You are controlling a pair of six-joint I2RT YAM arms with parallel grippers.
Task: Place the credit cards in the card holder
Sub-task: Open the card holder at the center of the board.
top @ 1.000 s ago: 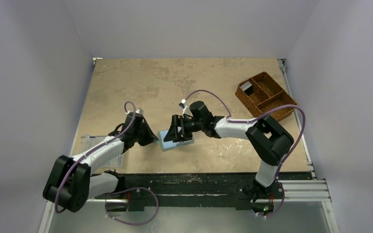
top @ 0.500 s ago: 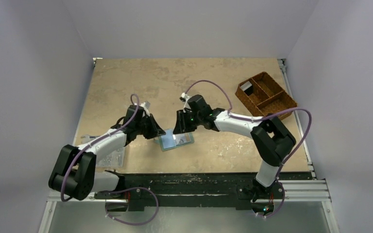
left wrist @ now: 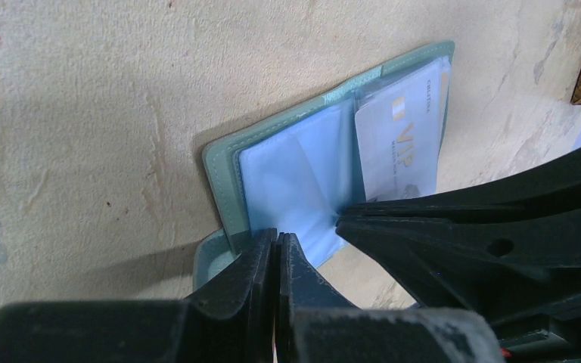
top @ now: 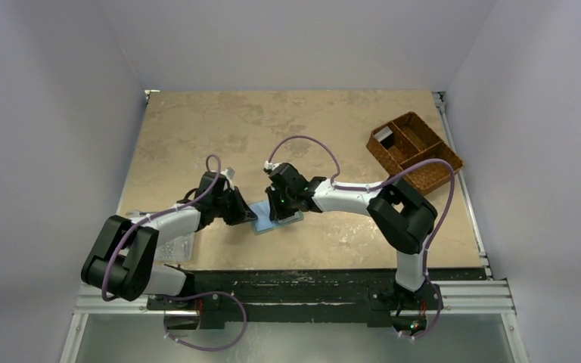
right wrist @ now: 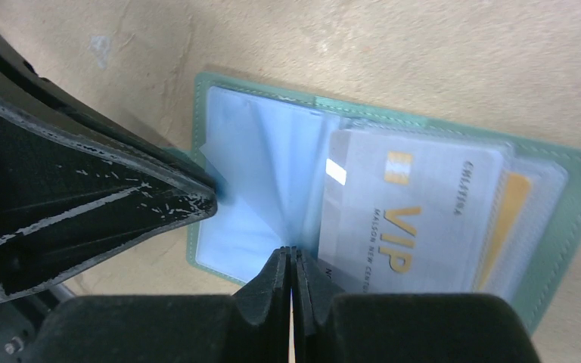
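The card holder (top: 281, 220) lies open on the table, grey-green outside (left wrist: 219, 170) and pale blue inside (right wrist: 261, 162). A white VIP credit card (right wrist: 408, 212) sits in its right-hand sleeve (left wrist: 397, 140), with a tan-orange card (right wrist: 508, 212) showing behind it. My left gripper (top: 251, 215) (left wrist: 278, 237) is shut, its tips pinched on the near edge of the left blue sleeve. My right gripper (top: 272, 208) (right wrist: 291, 253) is shut on a thin translucent sleeve leaf near the fold, which pulls up into a crease. The two grippers' tips are close together over the holder.
A brown woven divided basket (top: 414, 151) stands at the back right with a small dark item in one compartment. A clear plastic box (top: 172, 243) lies under the left arm near the table's left front edge.
The right gripper has closed from wide open and dropped left onto the holder's inner leaf. The left gripper has slid right to the holder's left edge.
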